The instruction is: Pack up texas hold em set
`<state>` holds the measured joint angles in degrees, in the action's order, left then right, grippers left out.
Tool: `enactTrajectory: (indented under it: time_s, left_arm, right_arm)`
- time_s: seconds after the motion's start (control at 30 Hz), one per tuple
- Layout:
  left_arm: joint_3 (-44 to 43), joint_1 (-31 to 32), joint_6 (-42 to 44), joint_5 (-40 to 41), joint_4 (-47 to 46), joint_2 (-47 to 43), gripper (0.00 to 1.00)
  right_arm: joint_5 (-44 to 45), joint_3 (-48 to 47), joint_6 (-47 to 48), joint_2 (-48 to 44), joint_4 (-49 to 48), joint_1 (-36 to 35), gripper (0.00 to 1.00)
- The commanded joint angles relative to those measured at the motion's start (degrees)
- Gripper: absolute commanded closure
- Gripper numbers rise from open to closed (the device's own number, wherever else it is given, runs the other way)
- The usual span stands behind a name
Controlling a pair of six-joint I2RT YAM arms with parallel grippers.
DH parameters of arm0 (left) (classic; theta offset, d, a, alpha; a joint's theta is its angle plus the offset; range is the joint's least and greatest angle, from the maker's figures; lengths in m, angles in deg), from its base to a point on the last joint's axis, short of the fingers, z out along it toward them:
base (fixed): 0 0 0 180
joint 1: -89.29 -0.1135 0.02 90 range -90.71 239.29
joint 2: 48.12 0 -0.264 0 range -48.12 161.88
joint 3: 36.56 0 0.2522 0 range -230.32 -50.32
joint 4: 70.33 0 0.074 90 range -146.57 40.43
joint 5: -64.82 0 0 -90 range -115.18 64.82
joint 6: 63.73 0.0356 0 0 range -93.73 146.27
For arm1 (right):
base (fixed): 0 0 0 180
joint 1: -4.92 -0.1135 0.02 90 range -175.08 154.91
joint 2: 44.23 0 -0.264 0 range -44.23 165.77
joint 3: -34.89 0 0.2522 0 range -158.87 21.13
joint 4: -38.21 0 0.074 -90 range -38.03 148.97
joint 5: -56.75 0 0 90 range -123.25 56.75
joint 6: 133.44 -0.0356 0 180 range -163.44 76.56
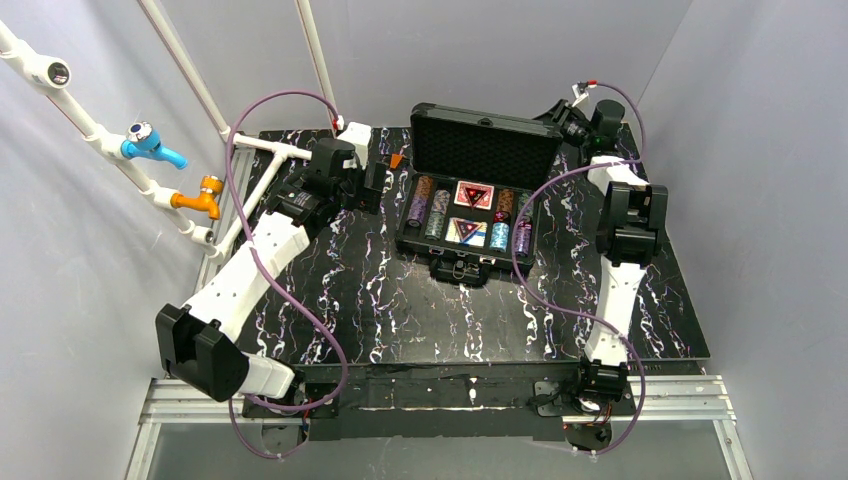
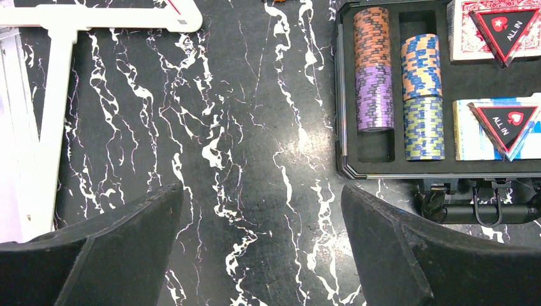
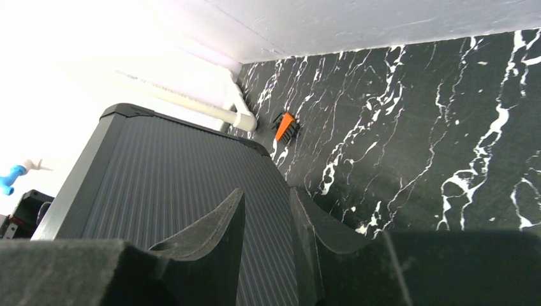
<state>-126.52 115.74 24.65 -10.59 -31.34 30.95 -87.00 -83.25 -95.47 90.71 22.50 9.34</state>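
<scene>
The texas hold em set (image 1: 487, 150) is sitting open at upper centre of the overhead view. Its lid (image 3: 172, 191) looks stiff and light; I'd push its top edge. Left gripper (image 2: 261, 191) is hanging wide open; right gripper (image 3: 266, 194) is hovering behind the lid, nearly closed, empty.

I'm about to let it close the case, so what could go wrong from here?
The right hand sits behind the upright lid; pushing it could slide the unbraced case, since the left hand hangs open over the table. The red triangles rest atop the card decks and might shift or jam as the lid drops.
</scene>
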Motion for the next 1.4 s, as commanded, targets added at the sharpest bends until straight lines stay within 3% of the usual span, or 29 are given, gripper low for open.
enactTrajectory:
  time_s: [0.0,0.7,0.8,0.97,1.2,1.37]
  left_arm:
    - [0.7,-0.1,0.6,1.7,-0.8,-2.5,0.07]
    - [0.9,-0.1,0.9,2.7,-1.0,-3.1,0.07]
    - [1.0,-0.1,1.0,2.8,-1.0,-3.1,0.07]
    - [1.0,-0.1,1.0,2.8,-1.0,-3.2,0.07]
    - [0.9,-0.1,1.1,2.5,-1.0,-3.1,0.07]
    - [0.9,0.0,1.0,2.5,-1.0,-3.1,0.07]
  right_arm:
    - [-0.9,1.6,3.3,-5.2,1.2,-1.2,0.60]
    - [4.2,13.5,19.3,-15.0,15.9,-2.7,0.59]
    - [6.9,14.2,23.6,-17.1,21.4,-2.9,0.52]
    - [14.5,13.8,30.3,-20.6,32.6,-2.9,0.31]
    - [21.6,14.7,33.7,-27.2,39.1,-6.6,0.21]
    - [26.0,14.1,36.2,-30.3,44.4,-11.4,0.21]
